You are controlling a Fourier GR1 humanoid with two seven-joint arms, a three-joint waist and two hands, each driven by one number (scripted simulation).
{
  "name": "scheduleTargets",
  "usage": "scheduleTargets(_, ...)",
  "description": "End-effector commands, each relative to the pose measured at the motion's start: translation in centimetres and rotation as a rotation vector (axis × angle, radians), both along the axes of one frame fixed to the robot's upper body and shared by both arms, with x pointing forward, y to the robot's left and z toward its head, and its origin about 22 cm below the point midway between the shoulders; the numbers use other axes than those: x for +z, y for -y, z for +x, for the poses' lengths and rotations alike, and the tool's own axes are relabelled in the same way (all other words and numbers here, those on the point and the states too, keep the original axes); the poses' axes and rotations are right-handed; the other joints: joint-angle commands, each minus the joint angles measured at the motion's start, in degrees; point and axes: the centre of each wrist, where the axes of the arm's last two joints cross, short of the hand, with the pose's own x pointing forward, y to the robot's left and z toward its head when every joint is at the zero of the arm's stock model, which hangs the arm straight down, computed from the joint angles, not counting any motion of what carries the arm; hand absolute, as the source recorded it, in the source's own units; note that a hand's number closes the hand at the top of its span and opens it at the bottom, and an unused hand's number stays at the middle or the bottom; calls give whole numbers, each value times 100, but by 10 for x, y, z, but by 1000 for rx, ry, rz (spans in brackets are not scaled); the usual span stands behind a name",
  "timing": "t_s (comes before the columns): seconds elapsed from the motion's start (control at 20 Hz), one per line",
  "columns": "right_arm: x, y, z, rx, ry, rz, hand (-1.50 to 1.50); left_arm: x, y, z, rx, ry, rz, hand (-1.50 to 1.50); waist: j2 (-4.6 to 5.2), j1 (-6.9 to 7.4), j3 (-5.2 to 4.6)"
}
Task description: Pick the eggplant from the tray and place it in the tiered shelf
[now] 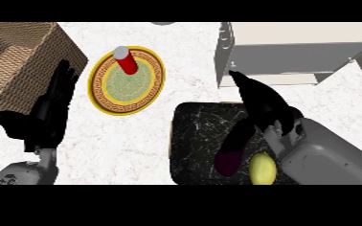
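A dark purple eggplant (229, 157) lies on the black marbled tray (194, 139) at the lower middle, its upper end running under my right hand (263, 106). That hand hovers over the tray's far right part with fingers stretched straight toward the grey tiered shelf (290, 52) at the upper right; it is open. Whether the palm touches the eggplant is hidden. My left hand (51, 106) rests open at the left edge, fingers up, beside the basket.
A yellow lemon (262, 168) sits on the tray just right of the eggplant. A gold-rimmed patterned plate (106, 88) holds a red cylinder with a grey cap (127, 63). A wicker basket (25, 57) fills the upper left corner.
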Motion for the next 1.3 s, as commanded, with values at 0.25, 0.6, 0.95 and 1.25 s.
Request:
scheduleTargets(0.25, -30, -16, 16, -115, -227, -370, -150, 2, 2, -6, 4, 1, 1, 0, -14, -33, 4)
scheduleTargets(0.6, -38, -24, 1, -134, -220, -298, -150, 3, -4, -6, 27, -2, 15, 0, -25, -169, 15)
scheduleTargets(0.95, -68, -28, -12, -117, -242, -308, -150, 0, -21, -9, 36, -7, 5, 0, -17, -163, 14)
scheduleTargets(1.25, -64, -5, -9, -132, -221, -302, -150, 1, -11, -11, 42, -4, -12, 0, -19, -167, 17)
